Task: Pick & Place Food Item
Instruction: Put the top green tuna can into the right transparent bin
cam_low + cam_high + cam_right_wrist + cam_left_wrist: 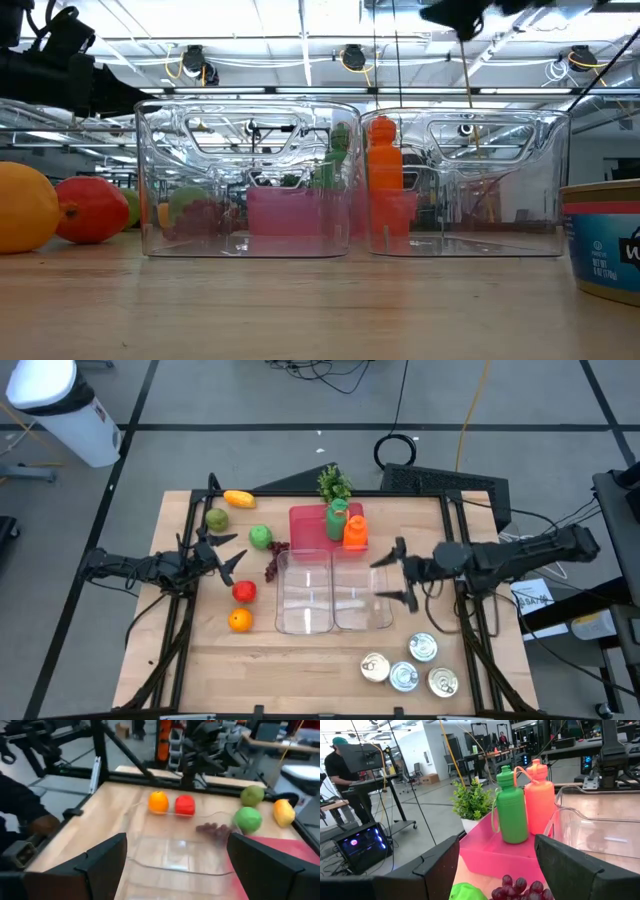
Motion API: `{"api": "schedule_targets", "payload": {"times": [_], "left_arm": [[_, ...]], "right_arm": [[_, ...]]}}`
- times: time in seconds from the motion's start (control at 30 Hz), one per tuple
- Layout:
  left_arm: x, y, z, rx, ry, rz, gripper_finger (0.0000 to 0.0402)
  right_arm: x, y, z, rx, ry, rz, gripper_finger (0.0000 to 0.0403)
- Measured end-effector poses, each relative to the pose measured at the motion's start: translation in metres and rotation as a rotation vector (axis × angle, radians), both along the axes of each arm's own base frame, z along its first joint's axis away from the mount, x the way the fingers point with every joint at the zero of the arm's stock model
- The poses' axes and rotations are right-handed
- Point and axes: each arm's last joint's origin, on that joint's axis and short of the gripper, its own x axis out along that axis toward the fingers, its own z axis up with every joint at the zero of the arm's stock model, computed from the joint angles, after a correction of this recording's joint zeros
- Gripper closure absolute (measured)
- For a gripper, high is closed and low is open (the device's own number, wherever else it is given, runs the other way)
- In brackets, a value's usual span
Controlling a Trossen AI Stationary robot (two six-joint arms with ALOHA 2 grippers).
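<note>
- The food lies on the left part of the wooden table, beside the two clear containers: an orange nearest the front edge, a red fruit just behind it, a bunch of dark grapes near the left container's back corner.
- Further back there are a green apple, a second greenish fruit and a yellow fruit close to the table's back edge.
- No claw holds any food.
- The left clear container and the right clear container stand side by side in the middle of the table, touching or almost touching. Both look empty.
- Behind the containers there is a pink tray, and on it a green bottle and an orange bottle stand upright, close together.
- A small green plant stands just behind the tray.
- The left claw hangs over the table between the greenish fruit and the red fruit, with its fingers spread and nothing between them.
- The right claw is beside the right container, on its right side, fingers also spread, holding nothing.
- Four tins stand in a group at the front right of the table.
</note>
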Motion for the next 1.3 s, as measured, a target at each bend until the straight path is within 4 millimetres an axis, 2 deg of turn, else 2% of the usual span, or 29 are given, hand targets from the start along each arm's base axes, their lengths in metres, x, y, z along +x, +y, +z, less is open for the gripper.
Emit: {"api": "schedule_targets", "payload": {"times": [0.07, 0.17, 0.3, 0.47, 0.6, 0.8, 1.03, 1.17, 1.3], "left_arm": [[0.0, 0.0, 0.0, 0.0, 0.0, 0.0, 0.0128], [0.0, 0.0, 0.0, 0.0, 0.001, 0.0, 0.0128], [0.0, 0.0, 0.0, 0.0, 0.001, 0.0, 0.0128], [0.0, 0.0, 0.0, 0.0, 0.0, 0.0, 0.0128], [0.0, 0.0, 0.0, 0.0, 0.0, 0.0, 0.0128], [0.0, 0.0, 0.0, 0.0, 0.0, 0.0, 0.0128], [0.0, 0.0, 0.0, 0.0, 0.0, 0.0, 0.0128], [0.0, 0.0, 0.0, 0.0, 0.0, 0.0, 0.0128], [0.0, 0.0, 0.0, 0.0, 0.0, 0.0, 0.0128]], "right_arm": [[-0.001, 0.015, 0.014, -0.008, 0.067, -0.047, 0.008], [-0.004, 0.036, 0.024, -0.034, 0.248, -0.142, 0.008], [-0.01, 0.061, 0.027, 0.08, 0.513, -0.211, 0.008], [-0.019, 0.087, -0.001, 0.25, 0.897, -0.288, 0.0081], [-0.031, 0.101, -0.035, 0.301, 1.078, -0.412, 0.0081], [-0.054, 0.105, -0.08, 0.273, 1.187, -0.562, 0.0081], [-0.073, 0.095, -0.116, 0.236, 1.251, -0.679, 0.0081], [-0.078, 0.092, -0.127, 0.255, 1.303, -0.705, 0.0081], [-0.078, 0.094, -0.127, 0.279, 1.327, -0.69, 0.0081]]}}
